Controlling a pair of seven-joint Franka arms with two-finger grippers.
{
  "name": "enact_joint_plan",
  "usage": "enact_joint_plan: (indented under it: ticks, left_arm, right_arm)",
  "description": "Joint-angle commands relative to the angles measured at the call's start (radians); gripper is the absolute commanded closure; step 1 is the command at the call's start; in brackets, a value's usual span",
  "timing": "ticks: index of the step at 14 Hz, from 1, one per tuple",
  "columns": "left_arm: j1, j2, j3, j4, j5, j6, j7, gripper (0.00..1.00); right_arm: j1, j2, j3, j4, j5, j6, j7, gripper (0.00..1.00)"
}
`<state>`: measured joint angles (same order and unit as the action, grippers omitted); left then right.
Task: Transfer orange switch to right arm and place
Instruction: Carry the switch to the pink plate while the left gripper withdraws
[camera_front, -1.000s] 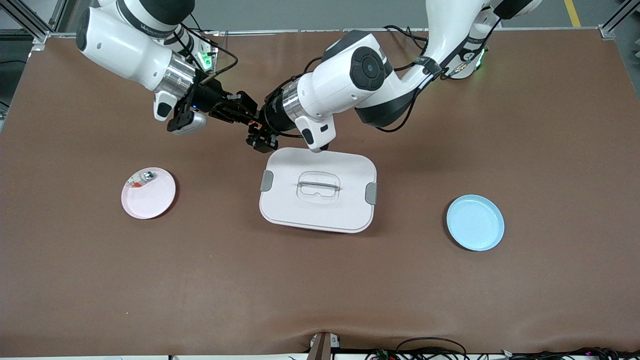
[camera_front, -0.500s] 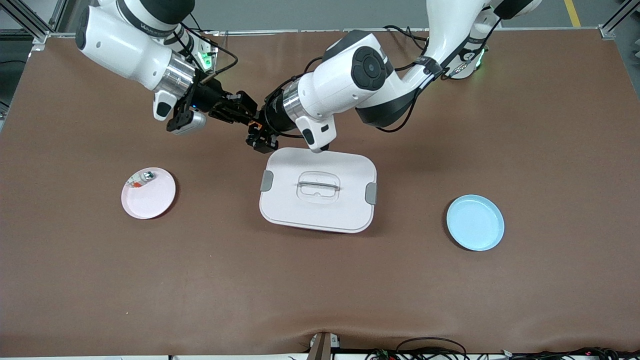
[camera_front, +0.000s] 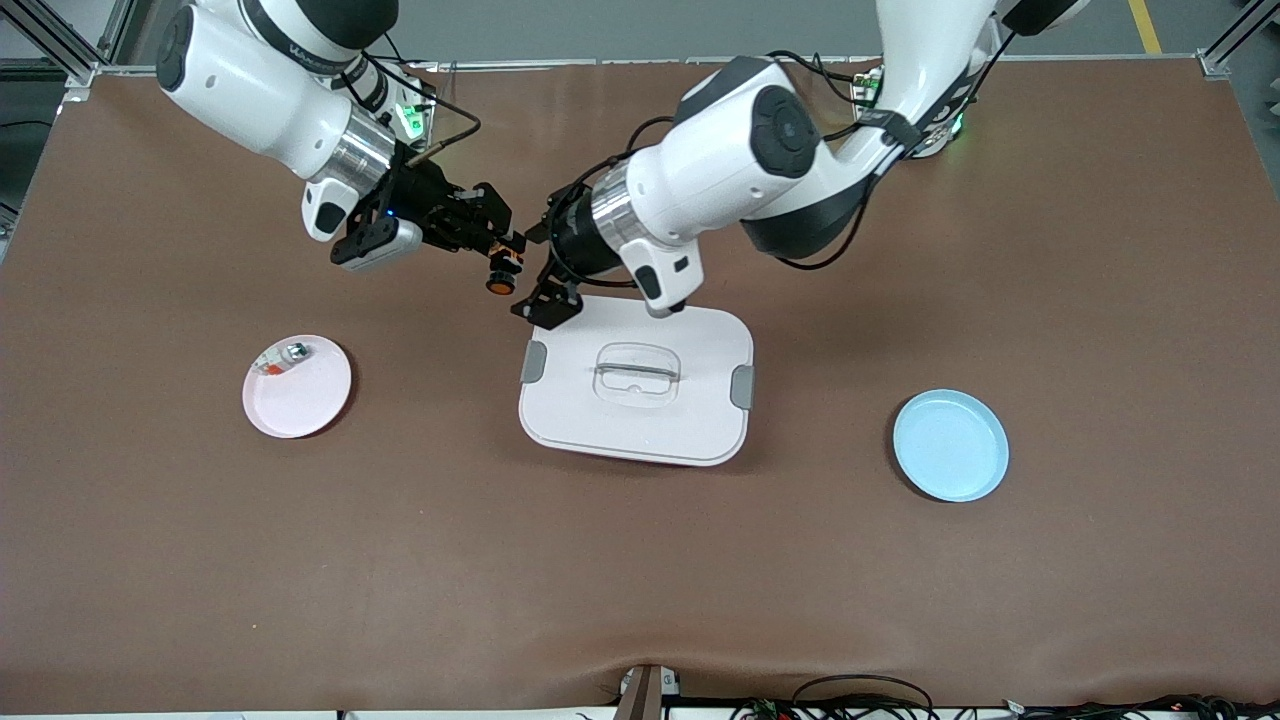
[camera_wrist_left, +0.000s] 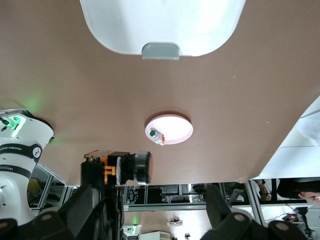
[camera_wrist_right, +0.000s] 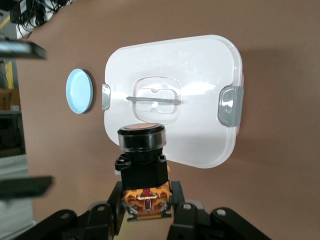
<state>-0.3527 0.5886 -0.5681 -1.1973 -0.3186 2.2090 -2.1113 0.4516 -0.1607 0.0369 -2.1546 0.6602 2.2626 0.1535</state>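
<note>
The right gripper (camera_front: 497, 245) clamps the orange switch (camera_front: 499, 275) above bare table beside the white lidded box (camera_front: 637, 385). The left gripper (camera_front: 541, 300) hangs spread and empty over that box's corner. No writing is legible

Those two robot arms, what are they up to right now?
A handover is just finishing. The right pincer is shut on the orange switch, gripping its base so the cap points away, up in the air over bare table beside the white lidded box. The left pincer is open and empty over that box's corner. The pink plate holds a small silver-and-red bit; the blue plate holds nothing.
</note>
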Motion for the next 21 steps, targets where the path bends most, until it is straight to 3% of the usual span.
enact_joint_plan:
  ticks: [1, 5, 7, 12, 17, 21]
  left_arm:
    - [0.058, -0.058, 0.016, -0.008, 0.027, -0.095, 0.017, 0.0]
    - [0.136, -0.128, 0.013, -0.01, 0.16, -0.248, 0.187, 0.0]
    - [0.182, -0.174, 0.013, -0.013, 0.194, -0.313, 0.336, 0.0]
    - [0.314, -0.219, 0.014, -0.025, 0.292, -0.457, 0.634, 0.0]
    - [0.403, -0.228, 0.016, -0.027, 0.51, -0.603, 0.871, 0.0]
    - [0.49, -0.228, 0.016, -0.03, 0.553, -0.704, 1.178, 0.0]
  right_arm:
    - [-0.013, 0.007, -0.009, 0.016, -0.045, -0.043, -0.122, 1.0]
    - [-0.071, 0.007, -0.011, 0.021, -0.197, -0.109, -0.361, 1.0]
    - [-0.137, 0.007, -0.011, 0.021, -0.302, -0.161, -0.611, 1.0]
    - [-0.295, 0.004, -0.011, 0.016, -0.465, -0.244, -1.058, 1.0]
    - [-0.421, 0.004, -0.012, -0.007, -0.528, -0.258, -1.405, 1.0]
    - [-0.497, 0.007, -0.012, -0.033, -0.597, -0.238, -1.545, 1.0]
